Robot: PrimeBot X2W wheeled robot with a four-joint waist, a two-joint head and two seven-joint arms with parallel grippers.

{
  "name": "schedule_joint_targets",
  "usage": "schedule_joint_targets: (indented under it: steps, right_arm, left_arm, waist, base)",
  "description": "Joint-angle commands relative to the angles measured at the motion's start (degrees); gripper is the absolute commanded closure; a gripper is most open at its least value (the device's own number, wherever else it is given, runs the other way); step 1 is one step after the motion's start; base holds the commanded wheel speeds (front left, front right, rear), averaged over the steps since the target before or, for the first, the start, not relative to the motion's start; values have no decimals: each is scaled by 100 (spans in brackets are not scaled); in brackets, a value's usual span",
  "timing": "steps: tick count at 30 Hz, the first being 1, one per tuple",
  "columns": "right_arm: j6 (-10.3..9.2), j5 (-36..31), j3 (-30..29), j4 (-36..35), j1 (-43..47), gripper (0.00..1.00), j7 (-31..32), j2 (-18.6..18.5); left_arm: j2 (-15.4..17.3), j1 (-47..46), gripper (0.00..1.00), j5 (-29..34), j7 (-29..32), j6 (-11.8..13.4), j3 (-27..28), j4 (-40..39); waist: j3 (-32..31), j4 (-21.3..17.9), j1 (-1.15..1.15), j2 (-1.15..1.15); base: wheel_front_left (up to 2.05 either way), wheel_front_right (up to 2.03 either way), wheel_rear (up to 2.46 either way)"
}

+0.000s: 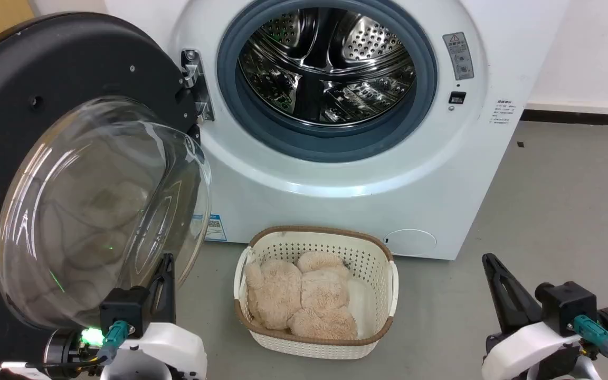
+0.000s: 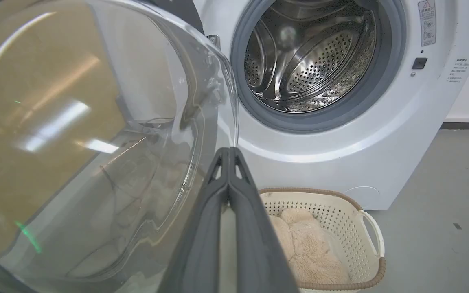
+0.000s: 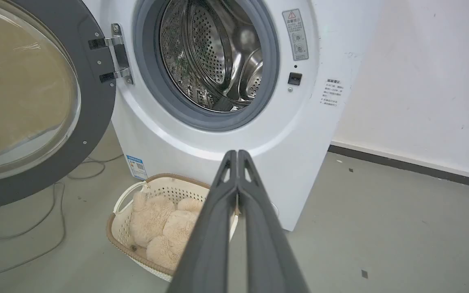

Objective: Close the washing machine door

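Left claw (image 2: 228, 151), pinched closed and empty, hovers by the washing machine door (image 1: 87, 174), wide open at nine o'clock of the washing machine (image 1: 441, 174); right claw (image 3: 237, 152) likewise closed. Closing not yet begun.

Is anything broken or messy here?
Nothing looks broken or spilled. The big round black door with the glass bowl just hangs wide open on the white washing machine, and the cream plastic basket stands upright.
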Motion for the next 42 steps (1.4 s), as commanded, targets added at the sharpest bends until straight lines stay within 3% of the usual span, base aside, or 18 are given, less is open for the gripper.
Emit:
schedule_joint_targets:
  steps: [1, 27, 28, 42]
  right_arm:
    - [5, -46, 1, -23, 53, 100, 4, 28]
    - [5, -46, 1, -23, 53, 100, 4, 28]
    - [0, 1, 1, 0, 0, 0, -3, 0]
    - [0, 207, -127, -8, 10, 0, -148, 3]
  left_arm:
    - [1, 59, 100, 17, 2, -25, 12, -21]
    - [1, 59, 100, 17, 2, -25, 12, -21]
    - [0, 0, 0, 0, -1, 2, 0, 1]
    - [2, -36, 0, -9, -147, 221, -110, 24]
  waist:
    - [0, 0, 0, 0]
    - [0, 0, 0, 0]
    - [0, 0, 0, 0]
    - [16, 3, 0, 0]
  base:
    - [0, 0, 0]
    - [0, 0, 0]
    - [0, 0, 0]
    - [0, 0, 0]
